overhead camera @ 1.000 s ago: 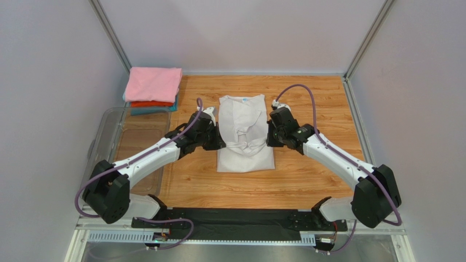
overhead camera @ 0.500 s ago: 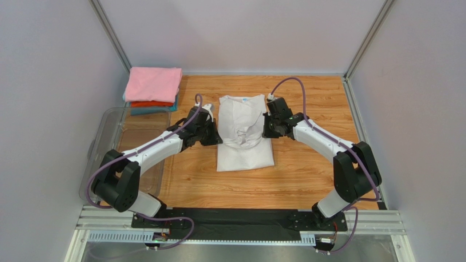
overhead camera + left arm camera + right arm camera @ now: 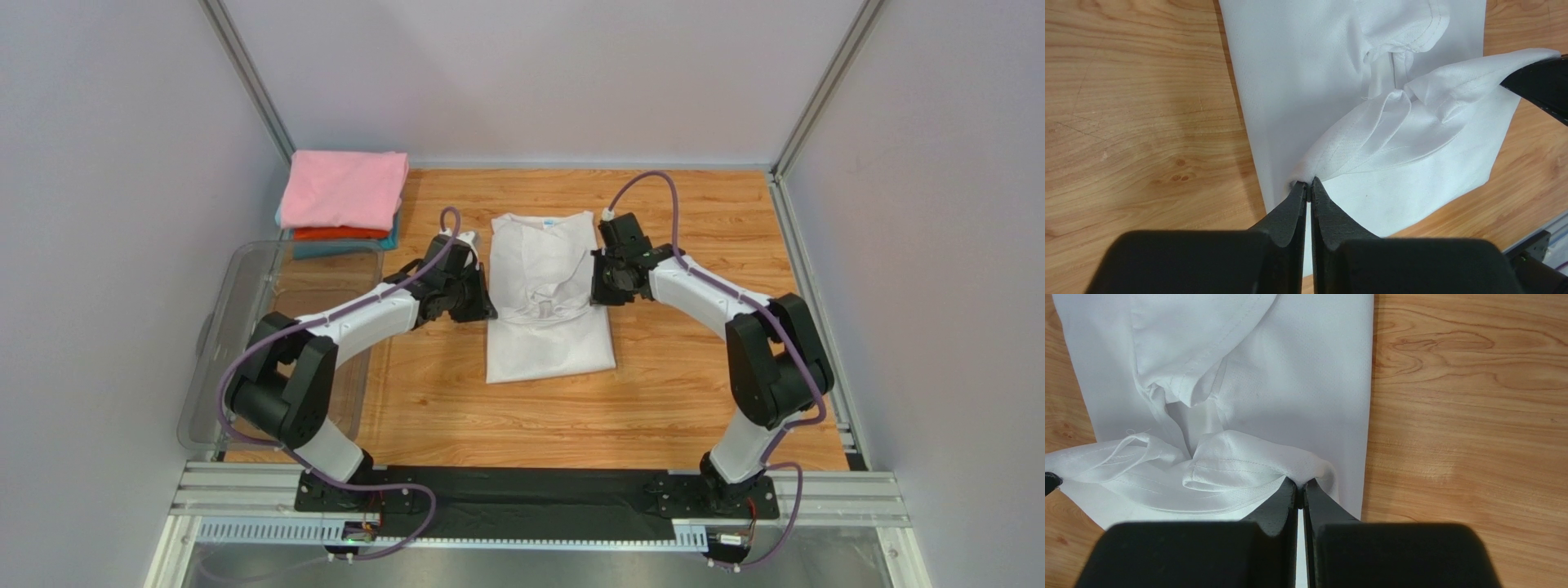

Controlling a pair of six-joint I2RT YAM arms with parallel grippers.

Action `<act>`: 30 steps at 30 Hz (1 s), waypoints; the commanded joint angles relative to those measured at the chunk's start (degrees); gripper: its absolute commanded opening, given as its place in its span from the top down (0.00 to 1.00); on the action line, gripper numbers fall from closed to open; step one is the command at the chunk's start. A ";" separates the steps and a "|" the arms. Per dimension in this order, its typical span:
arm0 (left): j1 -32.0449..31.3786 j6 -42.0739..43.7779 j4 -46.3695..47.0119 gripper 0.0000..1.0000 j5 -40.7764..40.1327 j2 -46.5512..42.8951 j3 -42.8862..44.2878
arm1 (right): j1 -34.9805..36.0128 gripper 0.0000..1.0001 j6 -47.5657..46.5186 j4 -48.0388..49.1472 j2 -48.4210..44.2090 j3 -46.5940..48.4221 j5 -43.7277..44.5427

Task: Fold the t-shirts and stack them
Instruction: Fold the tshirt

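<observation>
One white t-shirt (image 3: 548, 294), sleeves tucked in, flat in the middle of the table (image 3: 699, 368), collar end with its blue label (image 3: 555, 224) toward the far side. Pinched at mid-length on both side edges: left gripper (image 3: 1308, 184) closed tight on a bunched ridge of cloth, right gripper (image 3: 1299, 484) closed likewise on the opposite edge, ridge raised between them. Probably mid-fold.

Risks: thin hold at the very fingertips, so could slip out on either side and leave a crooked fold. Uneven pull could drag the lower half askew. Slack in the middle could crease under the fold.

Three folded t-shirts (image 3: 344, 202) stacked at the far left corner, pink over orange-red over teal, well apart. At the left edge, clear plastic bin (image 3: 211, 337). Wood-grain top, smooth-looking, probably little grip on cloth. Pale walls (image 3: 528, 74) close on three sides.
</observation>
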 commanded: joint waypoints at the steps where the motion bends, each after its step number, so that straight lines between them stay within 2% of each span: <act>1: 0.74 1.23 2.52 0.90 0.68 1.40 2.97 | -1.04 0.98 -0.41 2.92 2.33 3.28 -1.11; 3: 1.00 0.97 3.31 0.85 0.94 2.20 3.32 | -1.74 0.94 0.20 2.83 3.82 3.89 -1.37; 5: 1.09 1.14 2.96 0.69 1.38 2.38 3.85 | -2.44 0.87 0.56 3.01 4.44 4.25 -2.60; 6: 1.09 0.97 2.44 0.64 1.03 2.38 4.20 | -2.53 0.75 0.47 3.01 4.44 4.69 -2.87; 7: 1.09 0.88 2.35 0.54 0.77 1.94 4.21 | -2.62 0.70 0.38 2.83 4.35 4.78 -3.22; 8: 1.09 0.79 2.08 0.48 0.50 1.59 4.21 | -2.62 0.66 -0.05 2.74 3.57 4.95 -3.48; 9: 1.09 0.70 1.65 0.42 0.07 0.46 4.03 | -2.62 0.58 -0.14 2.74 3.13 5.04 -3.75; 10: 1.09 0.70 1.29 0.26 -0.29 -0.34 3.94 | -2.62 0.53 -0.32 2.05 2.69 5.22 -4.19; 11: 1.09 1.14 0.85 0.23 -0.46 -1.30 3.85 | -2.62 0.48 -0.49 1.69 1.99 5.13 -4.36; 12: 1.09 1.23 0.59 0.14 -0.73 -3.23 3.33 | -2.62 0.38 -0.67 1.25 0.50 4.96 -4.80; 13: 1.09 1.23 0.24 0.01 -1.08 -4.12 2.98 | -2.62 0.34 -0.58 1.16 -0.47 4.17 -4.98; 14: 1.09 1.49 -0.98 0.00 -1.34 -5.08 2.71 | -2.54 0.24 -0.58 1.16 -1.44 3.55 -5.16; 16: 1.09 1.84 -2.92 0.00 -1.17 -7.28 2.45 | -2.53 0.12 0.12 1.16 -4.60 1.97 -5.94; 17: 1.09 1.84 -3.54 0.00 -1.00 -8.16 2.01 | -2.45 0.02 0.47 1.16 -5.74 -0.12 -6.03; 18: 1.09 1.67 -4.07 0.00 -0.21 -10.00 0.70 | -2.36 0.00 0.73 1.25 -7.15 -1.19 -6.12; 25: 0.91 -1.23 -2.14 0.00 5.42 -19.67 -10.11 | -1.30 0.00 3.80 2.82 -21.98 -13.75 -7.88; 30: -0.40 -3.60 2.69 0.00 7.35 -25.65 -19.06 | -1.30 0.00 6.53 4.50 -28.16 -22.80 -8.58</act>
